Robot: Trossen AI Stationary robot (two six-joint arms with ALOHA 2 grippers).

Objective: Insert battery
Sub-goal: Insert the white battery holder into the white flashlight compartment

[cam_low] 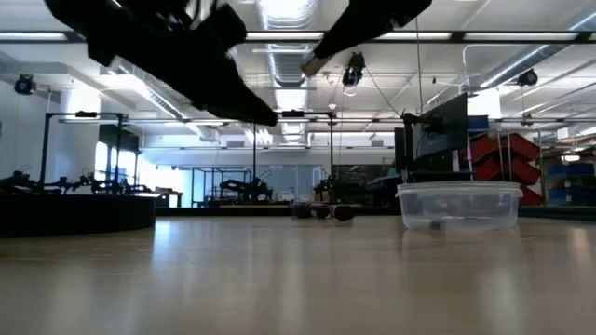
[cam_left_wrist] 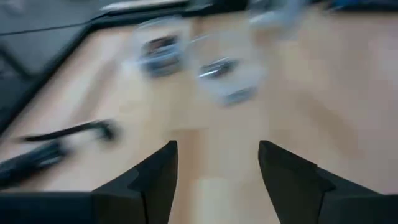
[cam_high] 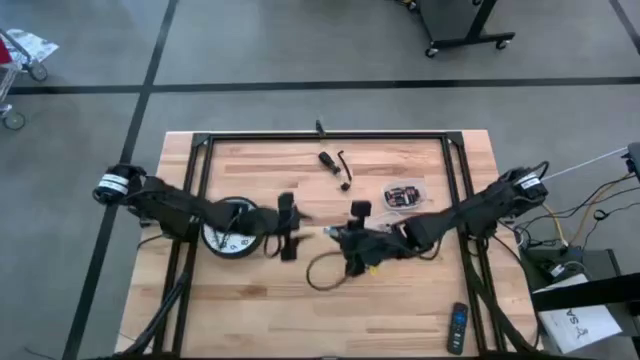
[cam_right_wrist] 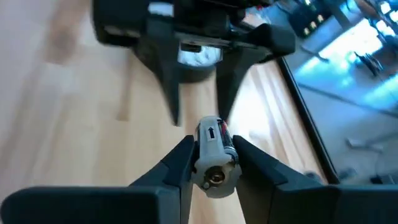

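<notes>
Wood table (cam_high: 400,310) fills the middle of the high view, and near its centre the right end effector (cam_right_wrist: 213,163) pinches the battery (cam_right_wrist: 214,155) by its sides. The left end effector (cam_left_wrist: 217,168) is spread and holds nothing, facing it from picture left by the clock (cam_high: 230,232). The round battery could slip or tip in that small pinch, or the two arms could bump.

Bright ceiling lights (cam_low: 289,14) glare in the low view and sheen the surface (cam_low: 298,279), while the left wrist view is smeared by heavy motion blur.
</notes>
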